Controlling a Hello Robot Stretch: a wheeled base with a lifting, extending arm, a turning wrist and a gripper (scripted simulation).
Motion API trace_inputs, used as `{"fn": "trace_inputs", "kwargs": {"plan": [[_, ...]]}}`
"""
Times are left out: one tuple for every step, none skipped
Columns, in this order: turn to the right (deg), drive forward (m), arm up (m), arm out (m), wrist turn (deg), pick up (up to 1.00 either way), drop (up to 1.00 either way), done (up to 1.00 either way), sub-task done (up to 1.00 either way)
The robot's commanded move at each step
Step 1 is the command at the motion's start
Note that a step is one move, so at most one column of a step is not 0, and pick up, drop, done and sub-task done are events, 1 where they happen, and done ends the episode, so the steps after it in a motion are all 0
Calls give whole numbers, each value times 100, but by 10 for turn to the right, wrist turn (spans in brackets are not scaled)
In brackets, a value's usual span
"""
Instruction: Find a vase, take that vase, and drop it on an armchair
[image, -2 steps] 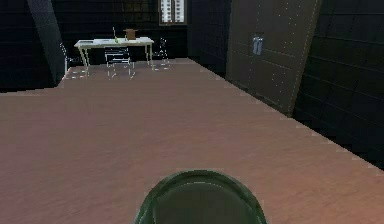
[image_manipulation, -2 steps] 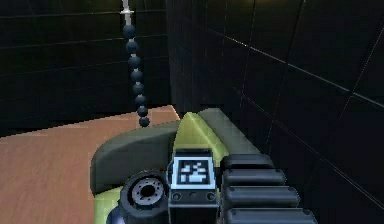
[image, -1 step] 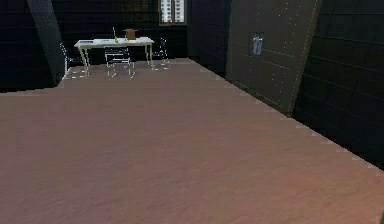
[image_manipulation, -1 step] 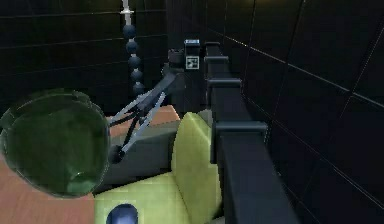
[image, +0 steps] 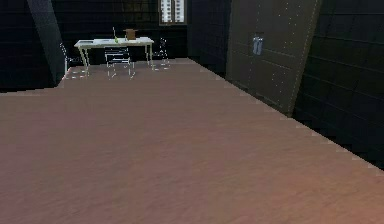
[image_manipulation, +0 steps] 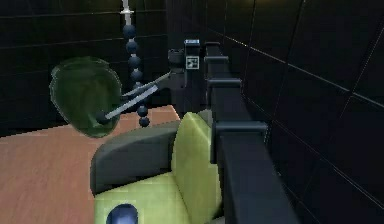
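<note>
Ahead, bare wooden floor (image: 150, 140) runs to a white table (image: 115, 42) by the far wall. Out to the arm's side, the gripper (image_manipulation: 108, 117) holds a round, glossy dark-green vase (image_manipulation: 80, 85). It hangs clear of the floor near a grey armchair (image_manipulation: 135, 160) with a yellow-green cushion (image_manipulation: 195, 160); I cannot tell how the fingers are set.

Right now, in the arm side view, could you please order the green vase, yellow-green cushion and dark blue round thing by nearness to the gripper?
1. Green vase: at the gripper fingers.
2. Yellow-green cushion: below, on the armchair.
3. Dark blue round thing: bottom edge.
</note>
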Motion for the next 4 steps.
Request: {"fn": "trace_inputs", "kwargs": {"plan": [[0,0,0,0,450,0,0,0,0],[0,0,-46,0,0,0,0,0,0],[0,0,-32,0,0,0,0,0,0],[0,0,0,0,0,0,100,0,0]]}}
